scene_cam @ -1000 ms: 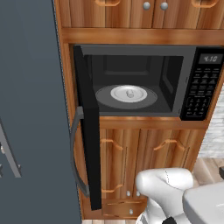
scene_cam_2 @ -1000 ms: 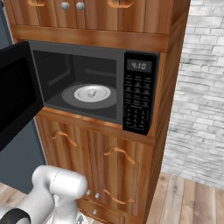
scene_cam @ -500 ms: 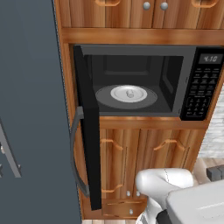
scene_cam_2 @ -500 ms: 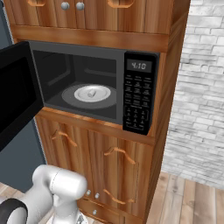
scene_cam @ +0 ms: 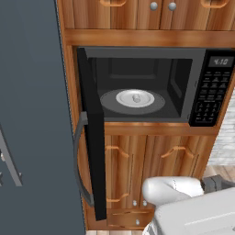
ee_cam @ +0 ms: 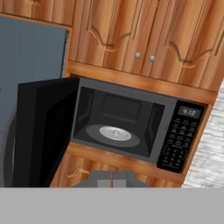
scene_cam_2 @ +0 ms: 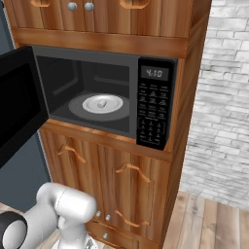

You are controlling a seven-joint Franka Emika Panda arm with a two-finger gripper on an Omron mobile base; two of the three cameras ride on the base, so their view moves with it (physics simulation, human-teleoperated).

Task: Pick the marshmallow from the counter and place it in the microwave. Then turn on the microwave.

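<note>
While its dark, glossy door [scene_cam: 94, 137] hangs swung wide to the left with the grey curved handle [scene_cam: 79, 160] facing outward, the large black built-in microwave [scene_cam: 202, 87] sits framed in warm brown wooden cabinetry [scene_cam_2: 121, 180]. Inside the cavity the tiny whitish, soft-looking marshmallow [scene_cam: 136, 97] rests at the middle of a round pale dish [scene_cam: 124, 96], which lies on the wider grey turntable [scene_cam: 110, 104]; from the right base view the same lump [scene_cam_2: 101, 103] shows on the plate, and the hand view shows it too [ee_cam: 115, 132]. Nothing stands between the opening and the camera. Right of the cavity runs the keypad [scene_cam_2: 152, 116] with small pale buttons under a digital display [scene_cam_2: 154, 73] reading 4:10. Above are cabinet doors with two small round metal knobs [scene_cam: 162, 6]; below are panelled doors with arched wooden trim [scene_cam_2: 129, 168]. A flat blue-grey panel [scene_cam: 32, 114] fills the left side, and a whitewashed brick wall [scene_cam_2: 223, 97] stands to the right over plank flooring [scene_cam_2: 214, 223]. At the bottom edge of the hand view the tool [ee_cam: 112, 179] shows its two grey fingertips pressed together, closed on nothing.
</note>
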